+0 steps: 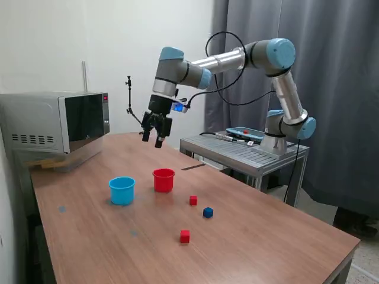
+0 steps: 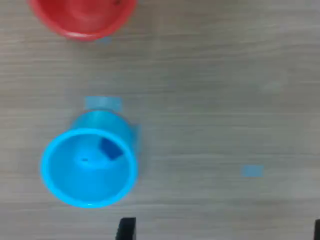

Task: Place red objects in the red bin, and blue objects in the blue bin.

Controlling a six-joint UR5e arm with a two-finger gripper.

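On the wooden table the light blue bin stands next to the red bin. The wrist view shows one dark blue cube lying inside the blue bin. A second blue cube and two red cubes lie loose on the table toward the exterior view's right of the bins. My gripper hangs well above the table over the bins, open and holding nothing. Only its dark fingertips show in the wrist view.
A microwave sits at the table's far corner on the exterior view's left. A metal side stand with a pendant holds the arm's base at the right. Small blue tape marks dot the tabletop.
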